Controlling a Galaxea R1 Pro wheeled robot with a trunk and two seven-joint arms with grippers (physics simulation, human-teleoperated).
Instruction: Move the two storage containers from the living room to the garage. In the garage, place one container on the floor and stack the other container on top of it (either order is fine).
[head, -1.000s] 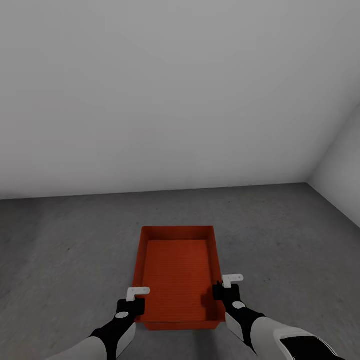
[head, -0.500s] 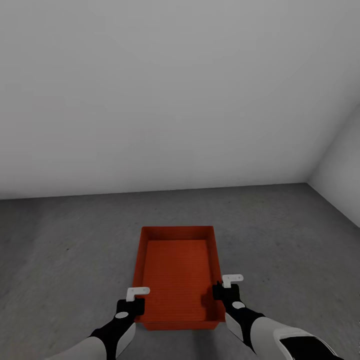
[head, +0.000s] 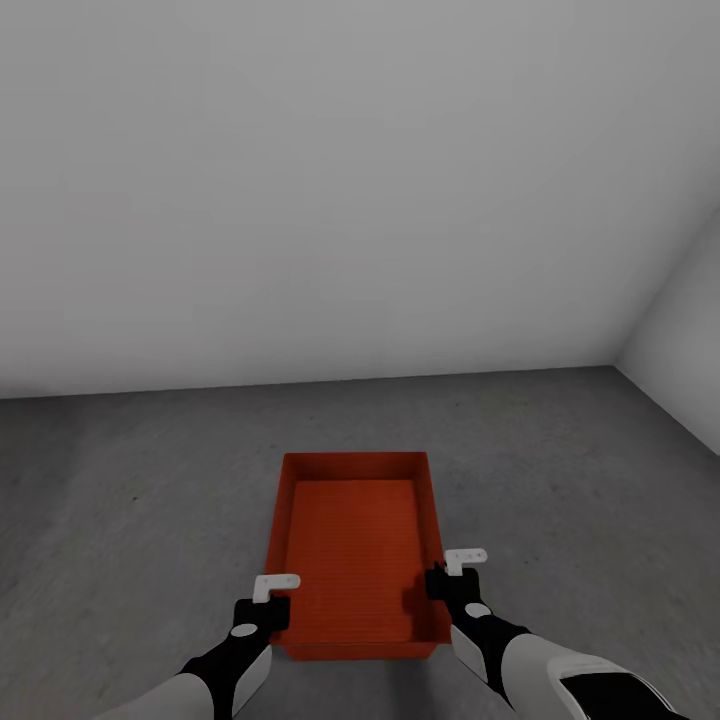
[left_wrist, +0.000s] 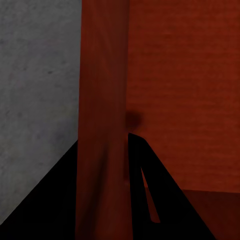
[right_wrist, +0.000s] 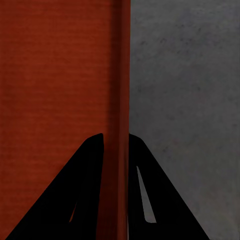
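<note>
Lettering, brands or labels I find nowhere on the plain red-orange rectangular open-top storage container (head: 355, 550), whose walls and faintly ribbed base are bare. It sits low over the dark grey mottled concrete floor (head: 130, 500), long axis running straight away from me toward the plain white back wall (head: 330, 190), short near wall (head: 362, 650) between my two wrists and open top facing up; I cannot tell from the head view whether its base touches the concrete. My left gripper (head: 272, 612) straddles the left long wall near the near corner: in the left wrist view that gripper (left_wrist: 102, 172) has one dark finger on the floor side of the wall and the other finger (left_wrist: 142, 165) inside the box, closed in on the wall (left_wrist: 102, 100) between them. My right gripper (head: 440, 585) does the same on the right long wall, and in the right wrist view the gripper (right_wrist: 116, 170) has its fingers narrowly pinching the thin upright wall (right_wrist: 120, 75), one finger (right_wrist: 90, 165) over the red interior, the other over grey concrete (right_wrist: 185, 100). Beyond the fingertips the floor runs to the back wall, and a second white wall (head: 685, 330) meets it at the corner off to my right.
</note>
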